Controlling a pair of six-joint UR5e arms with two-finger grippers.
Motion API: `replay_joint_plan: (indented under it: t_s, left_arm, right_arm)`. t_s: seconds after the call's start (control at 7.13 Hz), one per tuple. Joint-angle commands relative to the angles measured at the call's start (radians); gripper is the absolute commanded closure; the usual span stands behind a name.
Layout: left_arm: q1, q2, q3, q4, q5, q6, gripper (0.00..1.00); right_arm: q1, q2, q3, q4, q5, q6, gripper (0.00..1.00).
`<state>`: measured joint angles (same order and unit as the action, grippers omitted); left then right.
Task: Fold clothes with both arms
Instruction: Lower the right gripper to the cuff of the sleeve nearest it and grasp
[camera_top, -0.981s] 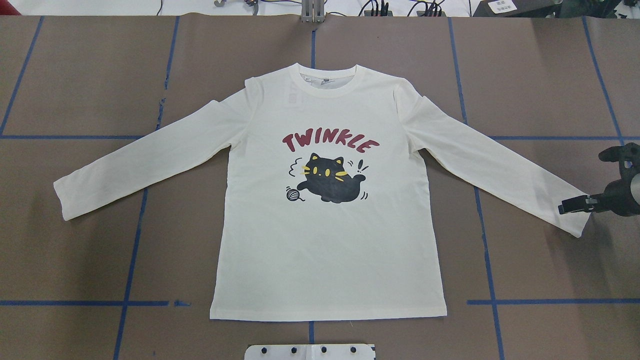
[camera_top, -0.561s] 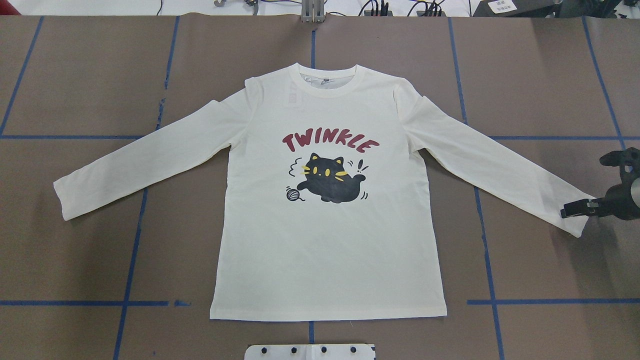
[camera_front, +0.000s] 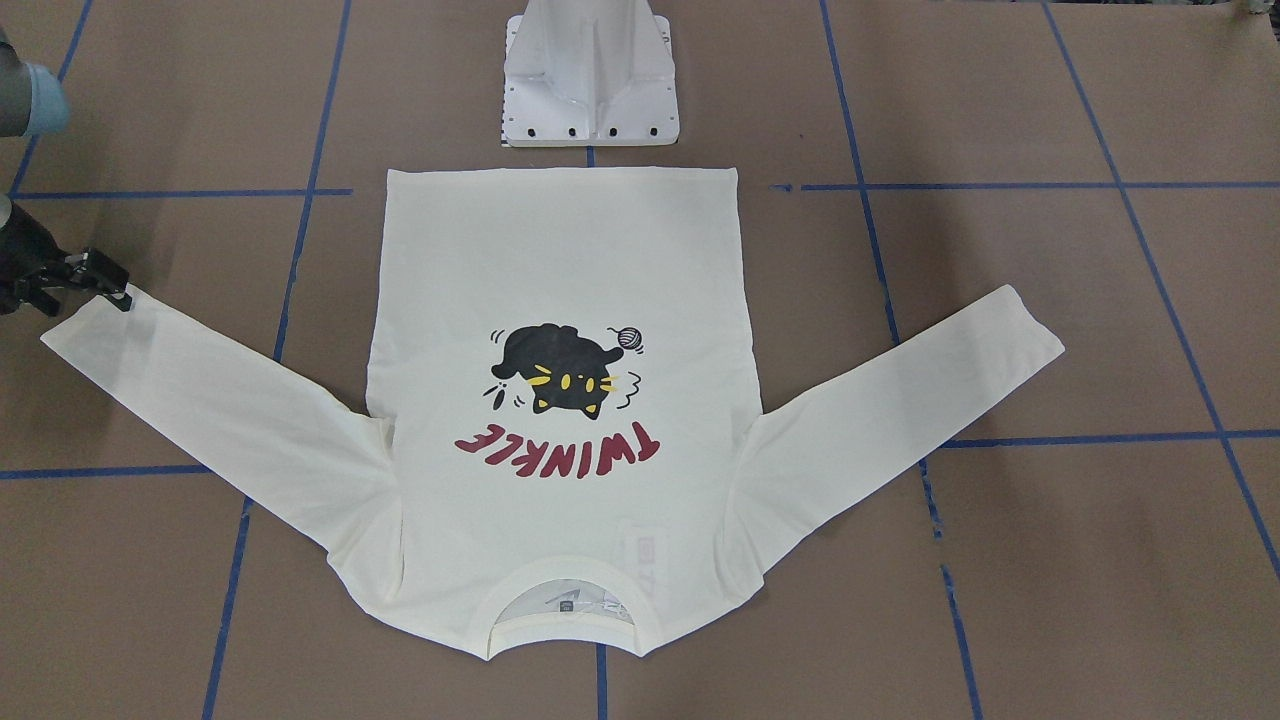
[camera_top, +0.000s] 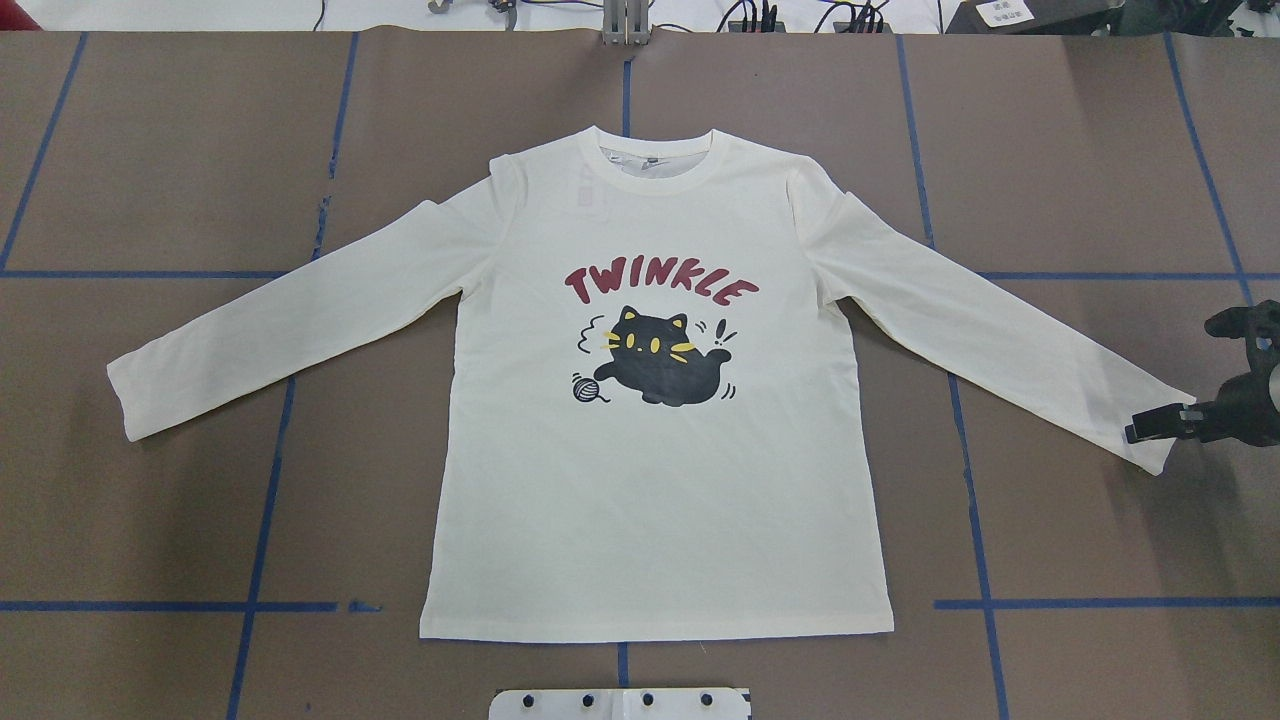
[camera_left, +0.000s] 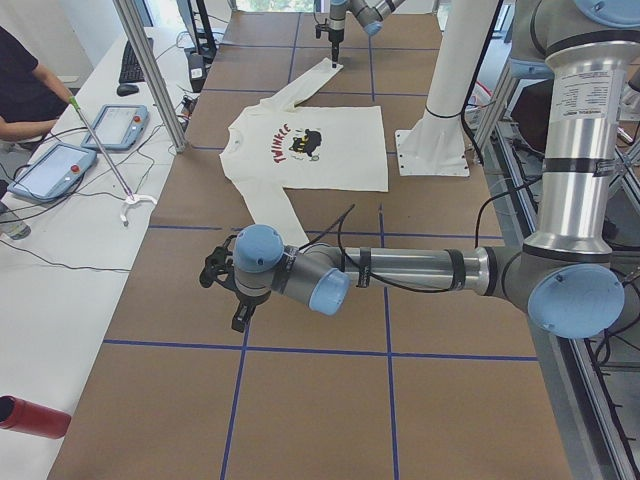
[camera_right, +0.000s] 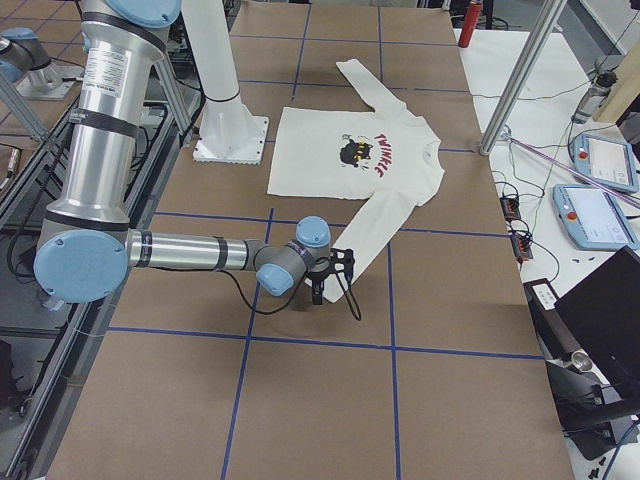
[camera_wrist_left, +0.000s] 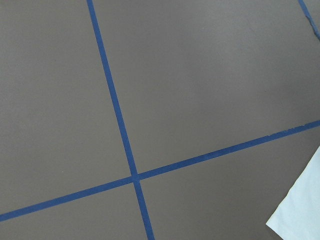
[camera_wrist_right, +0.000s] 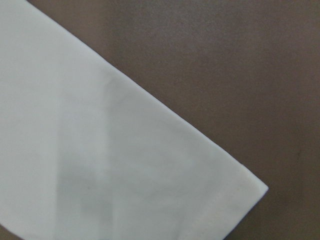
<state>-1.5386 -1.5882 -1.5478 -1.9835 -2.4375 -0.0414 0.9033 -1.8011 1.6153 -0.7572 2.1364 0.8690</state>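
Cream shirt (camera_top: 650, 500) lies flat and print-up on brown table (camera_top: 200, 520), hem nearest the robot, collar farthest, sleeves spread. Right gripper (camera_top: 1140, 430) sits over the right cuff (camera_top: 1158, 455); its opening cannot be judged. Left gripper (camera_left: 225, 285) hangs well above the table, beyond the left cuff (camera_top: 125, 400), its opening also unclear.

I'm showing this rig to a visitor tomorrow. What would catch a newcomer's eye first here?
The cream shirt spread flat mid-table, sleeves out, with its black cat print and dark-red TWINKLE lettering. Next, the right gripper at the cuff on the robot's right, and the left arm stretched well above the brown table, short of the other sleeve.
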Motion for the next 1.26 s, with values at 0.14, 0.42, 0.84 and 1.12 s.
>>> replay_joint_plan:
  t_s: [0.14,0.42,0.84,1.12]
  left_arm:
    - [0.000,0.001,0.000,0.000,0.000,0.000,0.00]
    - [0.000,0.001,0.000,0.000,-0.002,0.000,0.00]
    - [0.000,0.002,-0.002,0.000,-0.002,0.000,0.00]
    - [-0.002,0.001,-0.002,0.000,-0.002,0.000,0.00]
  right_arm:
    - [0.006,0.000,-0.003,-0.004,-0.001,0.001,0.00]
    - [0.005,0.000,-0.006,-0.011,-0.009,0.001,0.00]
    - [0.006,0.000,-0.008,-0.013,-0.003,0.001,0.54]
    - [0.009,0.002,-0.003,-0.016,0.002,-0.001,0.87]
